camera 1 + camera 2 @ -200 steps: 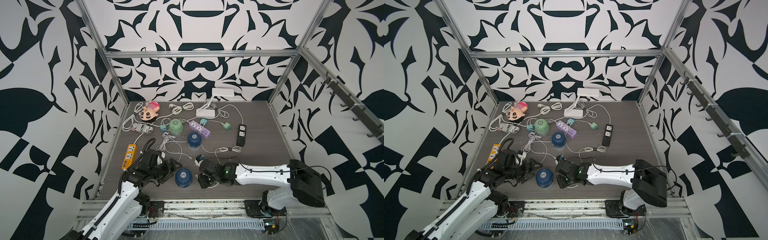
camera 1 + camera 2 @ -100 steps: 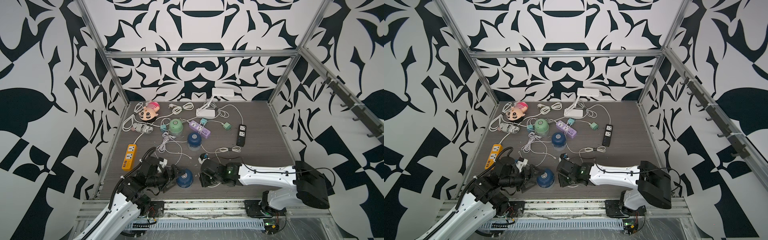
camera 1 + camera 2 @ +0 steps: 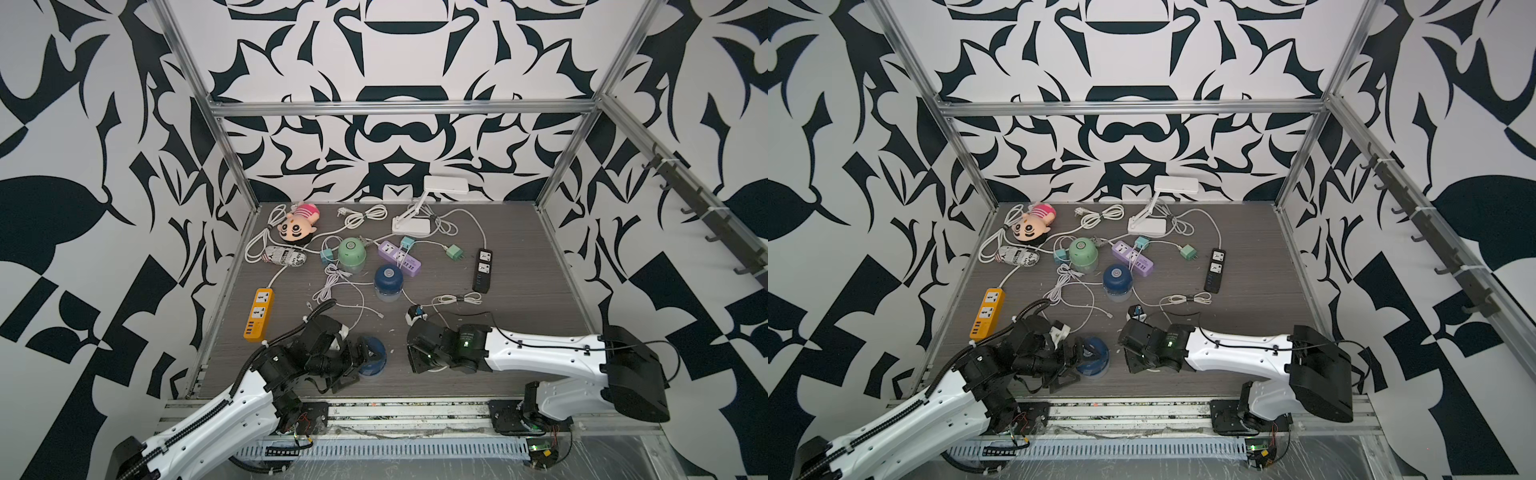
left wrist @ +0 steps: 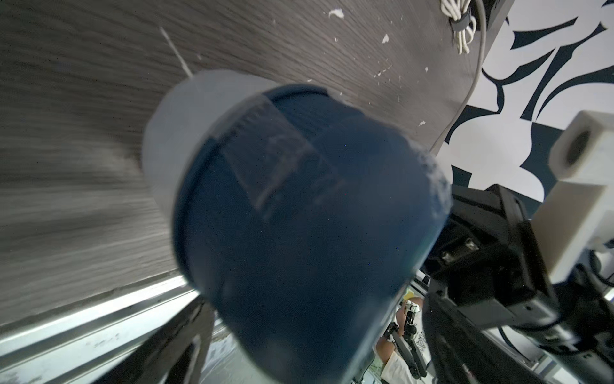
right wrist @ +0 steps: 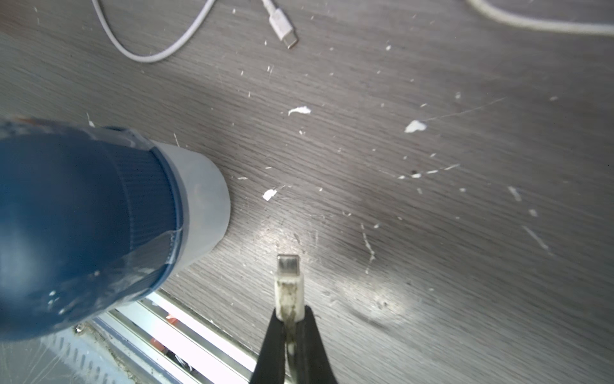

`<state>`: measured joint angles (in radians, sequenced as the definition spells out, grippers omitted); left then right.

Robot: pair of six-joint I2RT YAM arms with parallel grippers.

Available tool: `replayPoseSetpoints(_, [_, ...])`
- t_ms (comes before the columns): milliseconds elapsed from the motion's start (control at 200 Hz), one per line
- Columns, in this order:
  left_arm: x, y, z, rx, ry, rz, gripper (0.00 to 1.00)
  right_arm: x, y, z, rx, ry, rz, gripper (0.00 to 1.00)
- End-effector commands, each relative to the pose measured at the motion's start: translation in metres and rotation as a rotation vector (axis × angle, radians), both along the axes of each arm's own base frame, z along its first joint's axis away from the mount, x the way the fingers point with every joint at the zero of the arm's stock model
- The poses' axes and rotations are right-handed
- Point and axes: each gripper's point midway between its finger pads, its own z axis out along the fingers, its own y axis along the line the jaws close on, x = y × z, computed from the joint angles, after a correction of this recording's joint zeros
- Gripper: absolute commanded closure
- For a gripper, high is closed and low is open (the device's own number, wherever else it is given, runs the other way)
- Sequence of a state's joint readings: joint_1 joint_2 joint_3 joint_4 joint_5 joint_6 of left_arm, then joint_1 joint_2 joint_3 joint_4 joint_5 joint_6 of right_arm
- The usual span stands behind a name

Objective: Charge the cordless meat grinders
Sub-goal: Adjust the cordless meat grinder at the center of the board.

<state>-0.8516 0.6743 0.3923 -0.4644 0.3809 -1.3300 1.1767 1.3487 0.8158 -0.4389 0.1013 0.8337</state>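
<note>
straddling navy grinder [image 3: 375, 358], left fingers [image 3: 347, 380] apart.

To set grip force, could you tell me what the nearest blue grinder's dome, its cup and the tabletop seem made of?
Grinder dome: likely glossy navy plastic; soft highlights, moulded ribs near its rim.
Grinder cup: probably frosted translucent plastic; milky, uniform.
Tabletop: seemingly matte grey wood-grain laminate; flat streaks, white scuffs.

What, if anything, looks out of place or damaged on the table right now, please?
White flecks litter the table near the front navy grinder, like chipped debris. Clear tape is stuck across that grinder's seam, and the cable plug in the right gripper looks grimy.
</note>
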Motion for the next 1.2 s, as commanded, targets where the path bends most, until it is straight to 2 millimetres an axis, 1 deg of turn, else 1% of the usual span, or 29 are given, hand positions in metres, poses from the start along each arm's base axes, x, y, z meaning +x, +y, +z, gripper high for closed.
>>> replayPoseSetpoints(0, [0.014,-0.025,0.022,-0.067,-0.069,0.019,0.0,0.012,-0.018,0.01,-0.033,-0.046,-0.017,1.0])
replayPoseSetpoints(145, [0.021,-0.048,0.025,-0.066,-0.112,-0.012,0.01,0.022,-0.035,0.015,-0.02,-0.045,-0.052,1.0])
replayPoseSetpoints(265, [0.032,-0.062,0.025,-0.067,-0.146,-0.02,0.01,0.029,-0.044,0.021,-0.009,-0.057,-0.074,1.0])
replayPoseSetpoints(410, [0.045,-0.082,0.031,-0.098,-0.183,-0.031,0.01,0.032,-0.051,0.027,-0.004,-0.072,-0.083,1.0])
replayPoseSetpoints(470, [0.05,-0.09,0.034,-0.105,-0.2,-0.043,0.01,0.032,-0.053,0.027,-0.011,-0.076,-0.083,1.0])
replayPoseSetpoints(535, [0.05,-0.097,0.04,-0.12,-0.215,-0.078,0.0,0.033,-0.054,0.028,-0.015,-0.09,-0.076,1.0])
replayPoseSetpoints(575, [0.048,-0.098,0.045,-0.117,-0.226,-0.103,0.0,0.035,-0.055,0.03,-0.017,-0.1,-0.07,1.0])
replayPoseSetpoints(665, [0.043,-0.086,0.058,-0.068,-0.286,-0.161,0.01,0.038,-0.056,0.033,-0.035,-0.124,-0.051,1.0])
replayPoseSetpoints(735, [0.041,-0.071,0.077,-0.021,-0.372,-0.195,0.01,0.04,-0.057,0.035,-0.049,-0.139,-0.043,1.0])
replayPoseSetpoints(835, [0.048,-0.05,0.106,0.03,-0.537,-0.195,0.01,0.046,-0.058,0.036,-0.058,-0.156,-0.04,1.0])
replayPoseSetpoints(895, [0.057,-0.037,0.115,0.071,-0.613,-0.151,0.01,0.048,-0.057,0.037,-0.059,-0.163,-0.037,1.0])
replayPoseSetpoints(960, [0.071,-0.018,0.117,0.157,-0.661,-0.07,0.01,0.051,-0.055,0.038,-0.057,-0.172,-0.035,1.0])
replayPoseSetpoints(1025, [0.08,-0.006,0.118,0.199,-0.697,-0.005,0.01,0.053,-0.053,0.04,-0.054,-0.18,-0.027,1.0])
replayPoseSetpoints(1060, [0.084,-0.002,0.12,0.208,-0.727,0.011,0.0,0.054,-0.052,0.041,-0.056,-0.184,-0.023,1.0])
replayPoseSetpoints(1110, [0.085,0.0,0.123,0.211,-0.781,-0.013,0.01,0.055,-0.051,0.043,-0.056,-0.19,-0.015,1.0])
replayPoseSetpoints(1195, [0.088,0.005,0.11,0.256,-0.838,-0.034,0.01,0.056,-0.05,0.045,-0.061,-0.201,-0.001,1.0])
